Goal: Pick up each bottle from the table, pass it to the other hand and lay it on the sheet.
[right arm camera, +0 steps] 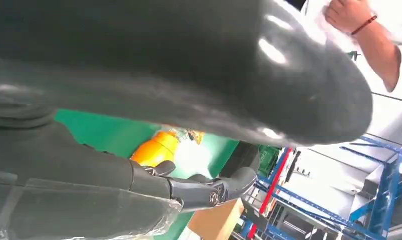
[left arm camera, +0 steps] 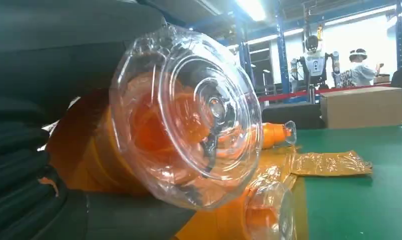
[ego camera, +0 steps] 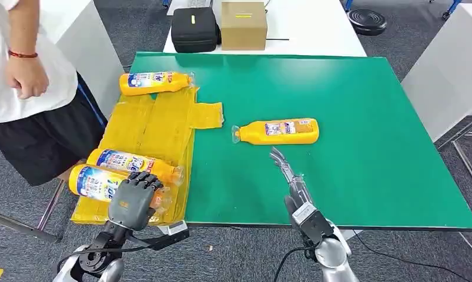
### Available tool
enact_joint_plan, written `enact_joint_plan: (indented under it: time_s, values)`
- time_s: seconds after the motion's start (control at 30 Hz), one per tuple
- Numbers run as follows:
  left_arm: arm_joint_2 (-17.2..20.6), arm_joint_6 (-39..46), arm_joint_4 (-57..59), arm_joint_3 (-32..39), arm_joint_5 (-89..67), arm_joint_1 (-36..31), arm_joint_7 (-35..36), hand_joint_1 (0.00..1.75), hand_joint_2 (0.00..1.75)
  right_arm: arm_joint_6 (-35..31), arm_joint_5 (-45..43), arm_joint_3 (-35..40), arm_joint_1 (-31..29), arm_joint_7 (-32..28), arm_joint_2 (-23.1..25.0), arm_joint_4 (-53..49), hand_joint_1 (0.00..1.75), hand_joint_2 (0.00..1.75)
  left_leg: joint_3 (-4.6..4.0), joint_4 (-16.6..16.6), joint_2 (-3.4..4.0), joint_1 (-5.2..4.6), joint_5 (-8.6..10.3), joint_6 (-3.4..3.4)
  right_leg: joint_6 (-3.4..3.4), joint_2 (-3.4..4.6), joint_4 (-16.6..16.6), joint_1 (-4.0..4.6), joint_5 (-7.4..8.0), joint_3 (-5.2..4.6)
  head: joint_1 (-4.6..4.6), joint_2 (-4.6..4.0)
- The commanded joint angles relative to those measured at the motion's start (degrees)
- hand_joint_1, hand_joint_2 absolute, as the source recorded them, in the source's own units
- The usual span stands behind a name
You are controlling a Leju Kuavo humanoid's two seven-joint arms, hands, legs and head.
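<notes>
Looking down from the head view, two orange plastic bottles with blue-and-white labels already lie on the crinkled yellow plastic sheet [ego camera: 163, 126] at the left of the green bench [ego camera: 362, 147]: one at its far edge [ego camera: 156, 83] and one at its near end, with a third held above the sheet. A fourth orange bottle [ego camera: 277, 131] lies on its side on the bare green surface, just right of the sheet, so by my reading one pick, pass and lay-down is left after the held bottle. The left hand [ego camera: 133, 198] curls over the nearest bottle above the sheet [ego camera: 98, 183], grasping it or about to let go. The right hand [ego camera: 289, 176] is released, fingers stretched towards the fourth bottle, near it but not touching.

From the left wrist view, the clear cap of the nearest bottle [left arm camera: 186, 117] sits against dark fingers [left arm camera: 18, 165], held up above the sheet.

From the right wrist view, the orange end of the fourth bottle [right arm camera: 153, 150] lies beyond the outstretched fingers [right arm camera: 198, 187], apart from them.
</notes>
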Motion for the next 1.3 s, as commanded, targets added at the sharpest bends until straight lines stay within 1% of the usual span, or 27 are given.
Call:
enact_joint_plan:
  time_s: [0.03, 0.1, 0.17, 0.27, 0.33, 0.4, 0.57, 0.63, 0.7, 0.77, 0.8, 0.83, 0.9, 0.93, 1.07, 1.1, 1.13, 1.17, 1.2, 1.3]
  values:
    - [-0.3, 0.3, 5.0, -1.9, 0.0, -2.8, -0.6, 1.75, 1.75, 0.3, 0.1, 0.1, -1.4, 0.0, -0.2, 3.2, 0.00, 0.00, 0.21, 0.0, -0.02, 0.06, -0.06, -0.09, -0.09, -0.05, -0.1, 0.07, -0.07, 0.24, -0.02, 0.00]
    - [-0.3, 0.1, 5.8, -2.0, -0.2, -2.8, -1.1, 1.75, 1.75, 0.4, 0.1, 0.1, -1.3, 0.0, -0.2, 3.1, 0.00, 0.00, 0.31, -0.1, -0.01, 0.10, -0.10, -0.12, -0.12, -0.05, -0.1, 0.11, -0.10, 0.34, 0.00, 0.00]
    - [-0.1, -0.1, 6.7, -2.3, -0.5, -2.9, -1.4, 1.75, 1.75, 0.5, 0.1, 0.0, -1.2, 0.0, -0.1, 3.0, 0.00, 0.00, 0.12, 0.0, -0.01, 0.03, -0.02, -0.06, -0.05, -0.03, -0.1, 0.03, -0.03, 0.13, -0.02, 0.00]
    - [-0.2, -0.5, 7.9, -2.6, -1.3, -2.4, -0.9, 1.75, 1.75, 0.6, 0.0, 0.2, -1.2, 0.0, -0.4, 3.1, 0.00, 0.00, 0.37, 0.0, 0.00, 0.11, -0.14, -0.14, -0.13, -0.04, -0.1, 0.12, -0.13, 0.41, 0.00, 0.00]
    - [-0.1, -1.0, 7.6, -2.8, -1.9, -1.8, -0.4, 1.75, 1.75, 0.7, 0.0, 0.2, -1.2, 0.0, -0.4, 3.2, 0.00, 0.00, 0.18, -0.1, -0.01, 0.04, -0.04, -0.07, -0.07, -0.03, -0.1, 0.04, -0.05, 0.20, 0.00, 0.00]
    - [0.0, -1.6, 7.4, -3.3, -2.6, -1.4, 0.3, 1.75, 1.75, 0.8, 0.0, 0.2, -1.4, 0.0, -0.4, 3.4, 0.00, 0.00, 0.36, -0.1, 0.03, 0.09, -0.13, -0.13, -0.13, -0.01, -0.1, 0.10, -0.11, 0.38, 0.00, 0.00]
    - [-0.9, -3.0, 9.0, -4.2, -3.3, -3.1, 0.9, 1.75, 1.75, 1.1, -0.4, 0.2, -2.9, 0.2, -0.1, 3.9, 0.00, 0.00, 0.22, 0.0, 0.01, 0.06, -0.08, -0.10, -0.09, -0.02, -0.1, 0.07, -0.07, 0.25, 0.00, 0.00]
    - [-1.1, -3.7, 9.9, -4.4, -2.8, -3.5, 0.7, 1.75, 1.75, 1.3, -0.5, 0.3, -3.3, 0.3, 0.0, 4.3, 0.00, 0.00, 0.37, 0.0, 0.04, 0.15, -0.19, -0.17, -0.15, -0.02, -0.1, 0.17, -0.15, 0.44, 0.00, 0.00]
    - [-1.0, -3.7, 10.1, -4.4, -2.8, -3.4, 0.7, 1.75, 1.75, 1.3, -0.5, 0.3, -3.5, 0.3, 0.1, 4.2, 0.00, 0.00, 0.16, 0.0, 0.02, 0.05, -0.05, -0.08, -0.08, -0.01, -0.1, 0.06, -0.04, 0.19, 0.00, 0.00]
    - [-1.0, -3.7, 10.1, -4.4, -2.8, -3.4, 0.7, 1.75, 1.75, 1.3, -0.5, 0.3, -3.5, 0.3, 0.1, 4.2, 0.00, 0.00, 0.26, 0.0, 0.02, 0.10, -0.10, -0.12, -0.11, -0.02, -0.1, 0.11, -0.08, 0.30, 0.00, 0.00]
    - [-1.0, -3.7, 10.1, -4.4, -2.8, -3.4, 0.7, 1.75, 1.75, 1.3, -0.5, 0.3, -3.5, 0.3, 0.1, 4.2, 0.00, 0.00, 0.18, -0.1, 0.02, 0.04, -0.05, -0.09, -0.08, -0.01, -0.1, 0.05, -0.04, 0.20, -0.02, 0.00]
    - [-1.0, -3.7, 10.1, -4.4, -2.8, -3.4, 0.7, 1.75, 1.75, 1.3, -0.5, 0.3, -3.5, 0.3, 0.1, 4.2, 0.00, 0.00, 0.29, 0.0, 0.02, 0.10, -0.12, -0.13, -0.12, -0.02, -0.1, 0.11, -0.10, 0.33, 0.00, 0.00]
    - [-1.1, -3.7, 11.2, -4.6, -2.7, -3.6, 0.8, 1.75, 1.75, 1.3, -0.6, 0.3, -3.2, 0.4, 0.3, 4.0, 0.00, 0.00, 0.19, 0.0, 0.00, 0.06, -0.06, -0.08, -0.08, -0.03, -0.1, 0.07, -0.05, 0.22, 0.00, 0.00]
    - [-1.1, -3.7, 11.3, -4.6, -2.7, -3.3, 0.9, 1.75, 1.75, 1.3, -0.6, 0.2, -3.0, 0.4, 0.3, 4.0, 0.00, 0.00, 0.29, 0.0, 0.02, 0.11, -0.13, -0.13, -0.13, -0.02, -0.1, 0.12, -0.11, 0.33, 0.00, 0.00]
    - [-2.2, -1.4, 13.5, -4.9, -3.3, -4.5, 1.9, 1.75, 1.75, 1.4, -0.5, 0.2, -3.3, 0.3, 0.5, 4.9, 0.00, 0.00, 0.18, -0.1, -0.01, 0.04, -0.05, -0.08, -0.07, -0.04, -0.1, 0.04, -0.05, 0.21, -0.02, 0.00]
    - [-2.8, -1.4, 14.2, -4.9, -3.3, -5.2, 2.0, 1.75, 1.75, 1.5, -0.5, 0.3, -3.6, 0.3, 0.5, 5.3, 0.00, 0.00, 0.35, 0.0, 0.00, 0.13, -0.13, -0.14, -0.13, -0.04, -0.1, 0.14, -0.11, 0.40, -0.02, 0.00]
    - [-3.1, -1.6, 14.3, -4.9, -3.3, -5.6, 2.0, 1.75, 1.75, 1.5, -0.5, 0.3, -3.8, 0.3, 0.5, 5.3, 0.00, 0.00, 0.24, 0.0, -0.05, 0.08, -0.07, -0.11, -0.10, -0.09, -0.1, 0.09, -0.08, 0.29, 0.00, 0.00]
    - [-3.1, -1.6, 14.3, -4.9, -3.3, -5.6, 2.0, 1.75, 1.75, 1.5, -0.5, 0.3, -3.8, 0.3, 0.5, 5.3, 0.00, 0.00, 0.07, 0.0, -0.05, 0.02, 0.00, -0.05, -0.04, -0.06, 0.0, 0.02, -0.02, 0.09, 0.00, 0.00]
    - [-3.1, -1.6, 14.3, -4.9, -3.3, -5.6, 2.0, 1.75, 1.75, 1.5, -0.5, 0.3, -3.8, 0.3, 0.5, 5.3, 0.00, 0.00, 0.30, 0.0, -0.06, 0.12, -0.10, -0.13, -0.12, -0.10, -0.1, 0.13, -0.10, 0.36, -0.02, 0.00]
    - [-3.3, -1.0, 14.6, -4.7, -3.2, -5.7, 2.1, 1.75, 1.75, 1.5, -0.5, 0.3, -3.9, 0.3, 0.5, 5.4, 0.00, 0.00, 0.10, 0.0, -0.01, 0.03, -0.02, -0.06, -0.06, -0.02, 0.0, 0.03, -0.02, 0.14, -0.02, 0.00]
